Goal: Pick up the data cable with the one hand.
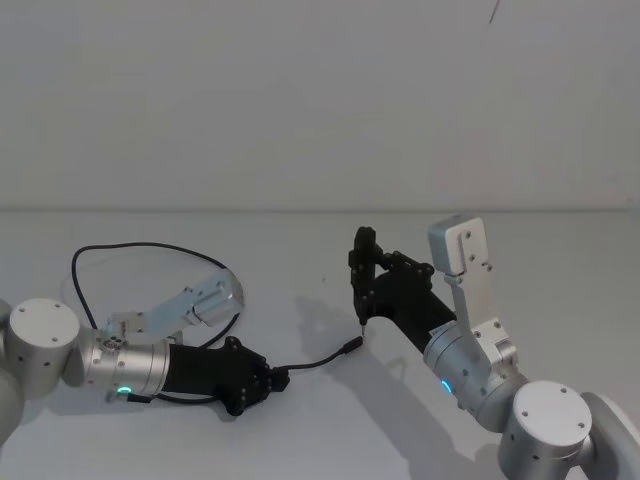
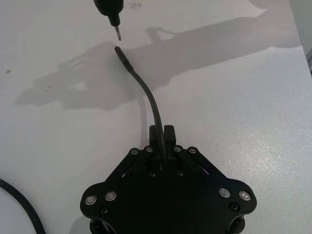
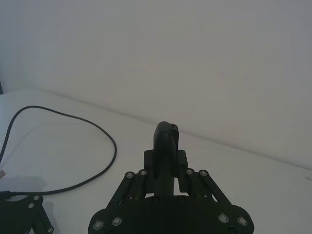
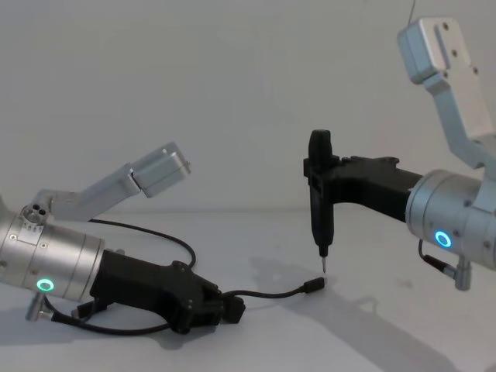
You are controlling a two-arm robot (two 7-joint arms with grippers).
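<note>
At the left we see the one hand point(image 1: 278, 379), the black gripper on the silver wrist with the green ring, lying low over the white table point(image 1: 560, 260) and reaching toward the middle. Its fingers point(image 2: 168, 134) are clamped narrow on the data cable point(image 1: 322, 360), which runs out between them. From the grip the cable's short free end arches forward and its small plug point(image 4: 314, 285) rests on the table, in the shadow of the other arm. Behind the hand, the rest of the cable sweeps in a wide loop point(image 1: 130, 248) across the table on the left side and comes back alongside the wrist.

Toward the right, the other gripper point(image 4: 319, 167), on the wrist with the blue ring, hangs above the table, closed on a black screwdriver point(image 4: 319, 201) held upright. The screwdriver's silver metal tip point(image 4: 324, 262) points down, just above and just beside the cable's plug, apart from it. In the left wrist view, that tip point(image 2: 118, 33) hovers close to the plug's end point(image 2: 119, 50).
</note>
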